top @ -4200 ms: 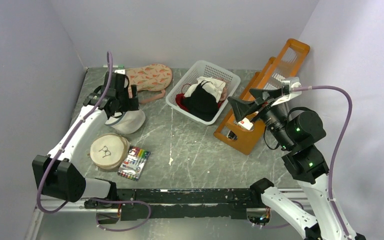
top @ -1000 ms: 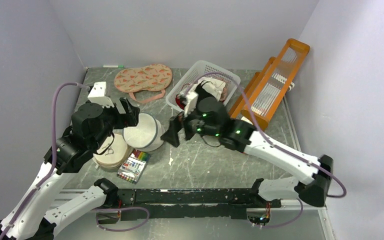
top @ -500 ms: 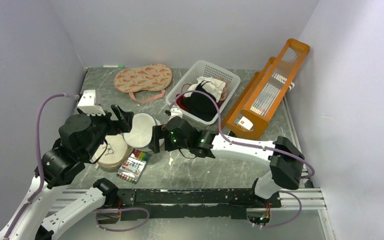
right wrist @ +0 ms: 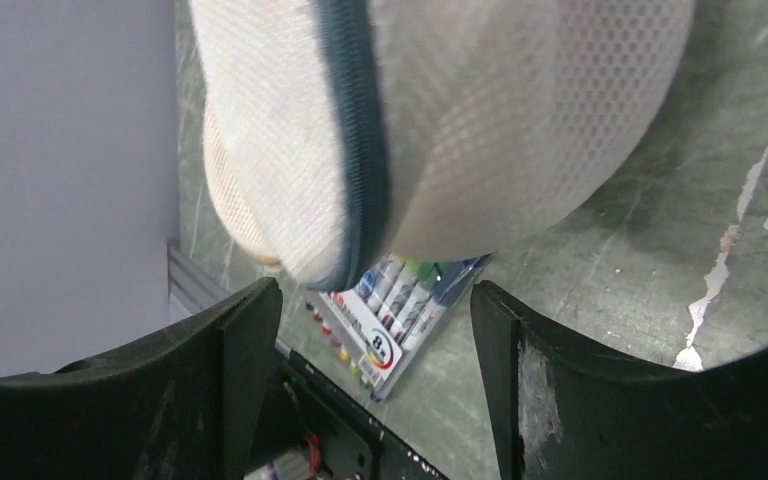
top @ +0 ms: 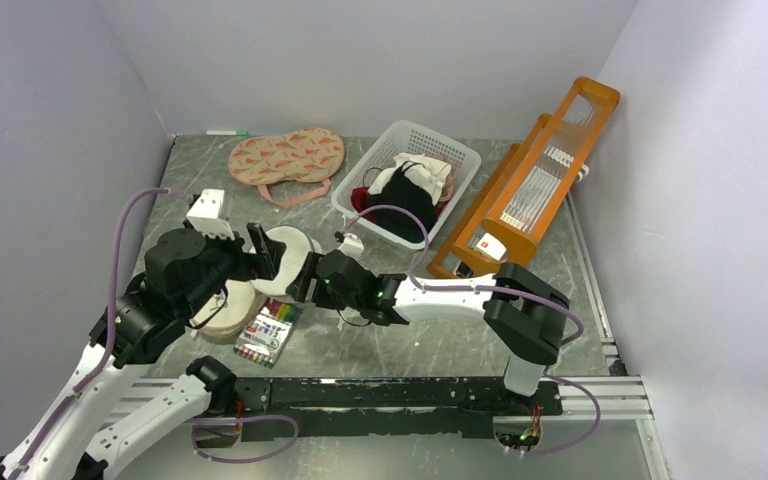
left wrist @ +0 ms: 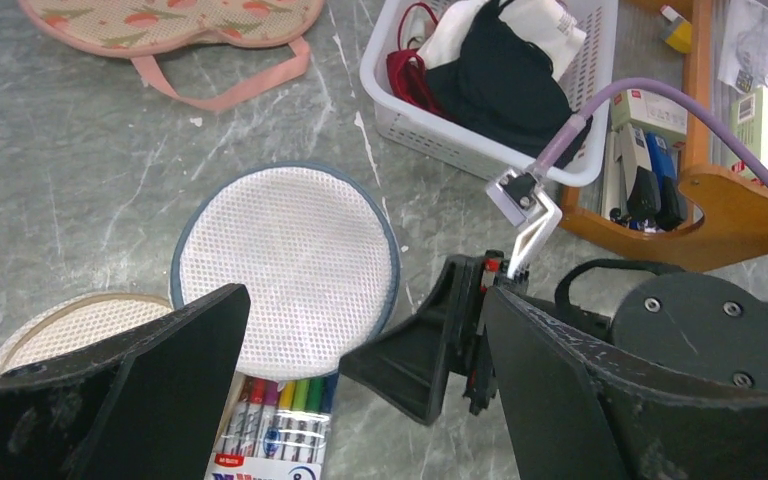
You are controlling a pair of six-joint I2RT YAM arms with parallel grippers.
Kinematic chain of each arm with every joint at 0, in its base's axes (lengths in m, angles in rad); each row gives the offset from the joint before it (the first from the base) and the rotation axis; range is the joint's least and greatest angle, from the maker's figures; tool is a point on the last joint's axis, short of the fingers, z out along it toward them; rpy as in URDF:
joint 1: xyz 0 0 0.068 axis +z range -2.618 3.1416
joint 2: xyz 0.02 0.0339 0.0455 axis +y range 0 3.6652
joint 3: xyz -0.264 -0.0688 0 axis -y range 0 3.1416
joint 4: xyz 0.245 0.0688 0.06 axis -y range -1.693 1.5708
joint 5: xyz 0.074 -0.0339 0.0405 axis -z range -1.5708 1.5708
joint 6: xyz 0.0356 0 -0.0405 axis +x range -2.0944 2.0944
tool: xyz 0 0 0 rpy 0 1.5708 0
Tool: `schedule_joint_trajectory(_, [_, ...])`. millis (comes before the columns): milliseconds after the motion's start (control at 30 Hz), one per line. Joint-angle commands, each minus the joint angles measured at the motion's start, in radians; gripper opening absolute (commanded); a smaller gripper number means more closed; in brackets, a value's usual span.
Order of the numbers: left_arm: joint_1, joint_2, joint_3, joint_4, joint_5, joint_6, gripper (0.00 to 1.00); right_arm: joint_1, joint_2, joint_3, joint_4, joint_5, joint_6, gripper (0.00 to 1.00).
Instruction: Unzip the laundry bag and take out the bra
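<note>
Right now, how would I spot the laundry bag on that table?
Start at the white basket of clothes and look nearer, leftwards. The laundry bag sits by the marker pack: round white mesh with a dark zipper rim, unlike the beige hoop.

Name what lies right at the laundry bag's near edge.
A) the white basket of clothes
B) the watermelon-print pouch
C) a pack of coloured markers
C: the marker pack lies right at the near rim of the laundry bag; pouch and basket sit farther back.
</note>
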Motion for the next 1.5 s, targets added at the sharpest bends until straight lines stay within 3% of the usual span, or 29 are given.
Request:
schedule_joint_trajectory(0, [0.002, -0.046, -0.041, 0.037, 0.058, -0.012, 0.99, 0.002, 0.019, 0.024, 0.005, 0.11, 0.146, 0.68])
schedule_joint_trajectory(167, [0.002, -0.031, -0.044, 0.047, 0.089, -0.027, 0.99, 0.005, 0.007, -0.079, 0.141, 0.166, 0.151, 0.54])
schedule_joint_trajectory(300, [0.003, 0.047, 0.015, -0.003, 0.104, -0.042, 0.99, 0.005, 0.032, -0.083, 0.176, 0.189, 0.131, 0.49])
schedule_joint_trajectory(367, [0.002, 0.073, 0.031, -0.029, 0.12, -0.046, 0.99, 0.003, 0.035, -0.084, 0.197, 0.178, 0.101, 0.22])
schedule_joint_trajectory(400, [0.003, 0.082, 0.023, -0.03, 0.14, -0.047, 0.99, 0.003, 0.026, -0.087, 0.197, 0.171, 0.091, 0.14])
schedule_joint_trajectory(533, [0.002, 0.12, -0.05, 0.034, 0.289, -0.039, 0.99, 0.002, -0.085, -0.149, 0.176, 0.167, 0.044, 0.02])
schedule_joint_trajectory(633, [0.003, 0.157, -0.115, 0.103, 0.385, -0.071, 0.99, -0.038, -0.162, -0.186, 0.113, 0.084, -0.037, 0.0])
schedule_joint_trajectory(800, [0.0, 0.207, -0.207, 0.276, 0.49, -0.115, 0.97, -0.151, -0.216, -0.212, -0.026, -0.257, -0.196, 0.0])
schedule_joint_trajectory(967, [-0.028, 0.285, -0.223, 0.355, 0.538, -0.088, 0.98, -0.196, -0.31, -0.227, -0.136, -0.396, -0.388, 0.0])
schedule_joint_trajectory(1233, [-0.127, 0.294, -0.221, 0.326, 0.382, 0.017, 1.0, -0.439, -0.353, -0.251, -0.183, -0.696, -0.56, 0.0])
schedule_joint_trajectory(1467, [-0.42, 0.335, -0.175, 0.176, -0.002, 0.113, 1.0, -0.477, -0.301, -0.174, -0.25, -0.69, -0.647, 0.0])
